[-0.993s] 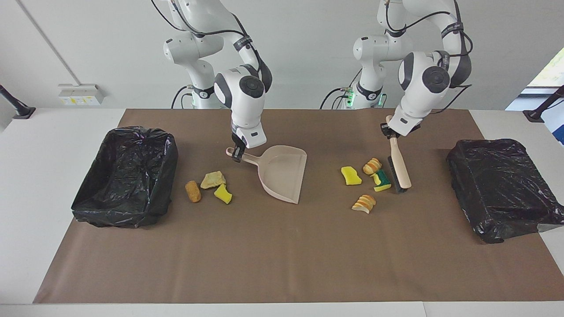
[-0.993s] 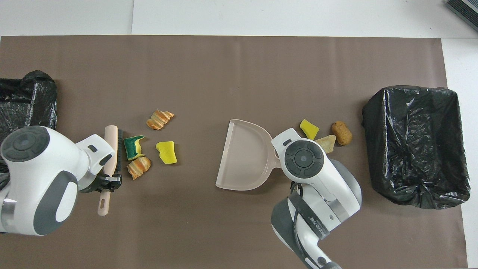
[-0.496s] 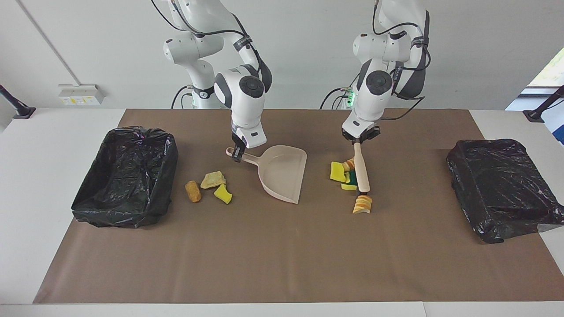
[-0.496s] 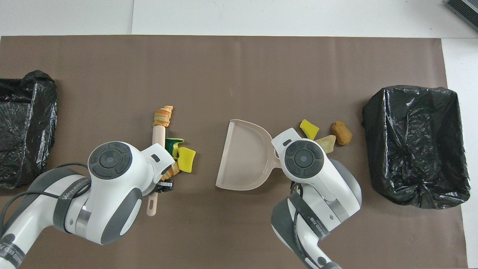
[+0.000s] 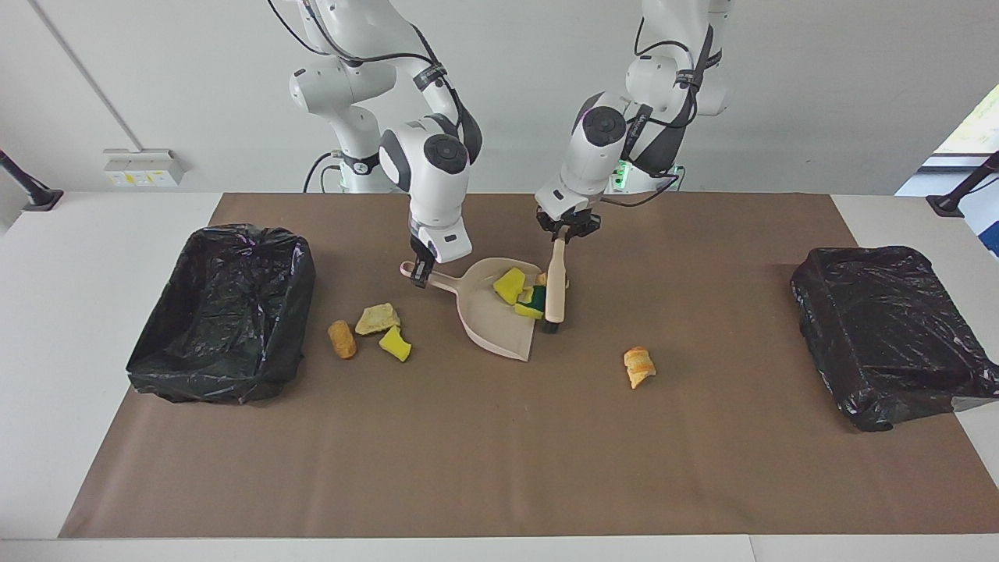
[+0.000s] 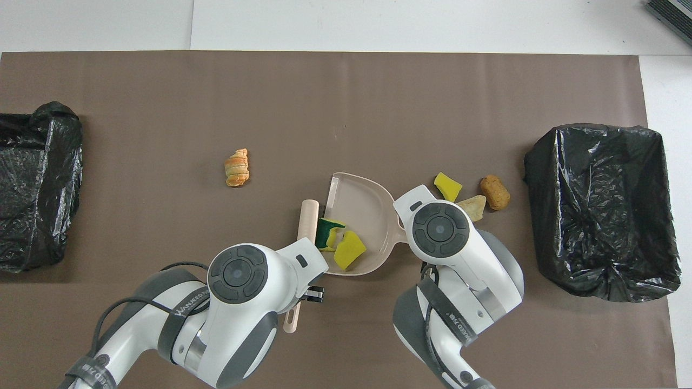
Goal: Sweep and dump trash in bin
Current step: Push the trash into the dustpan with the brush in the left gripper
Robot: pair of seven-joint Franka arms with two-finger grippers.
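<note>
My right gripper (image 5: pixel 422 273) is shut on the handle of the pink dustpan (image 5: pixel 493 324), which rests on the mat. My left gripper (image 5: pixel 560 232) is shut on the handle of the brush (image 5: pixel 555 290), whose head stands at the dustpan's open mouth. A yellow sponge chunk (image 5: pixel 509 285) and a green-and-yellow one (image 5: pixel 534 301) lie in the pan (image 6: pixel 362 200). A bread-like piece (image 5: pixel 638 365) lies alone on the mat toward the left arm's end. A brown piece (image 5: pixel 341 339), a beige lump (image 5: pixel 377 318) and a yellow chunk (image 5: pixel 395 343) lie beside the dustpan's handle.
A black-lined bin (image 5: pixel 218 367) stands at the right arm's end of the table, close to the three scraps. A second black-lined bin (image 5: pixel 890 336) stands at the left arm's end. A brown mat (image 5: pixel 499 453) covers the table.
My left gripper swept the brush across the mat to the dustpan's mouth, pushing the two sponge chunks in. One bread-like piece stayed on the mat. The right arm has not moved.
</note>
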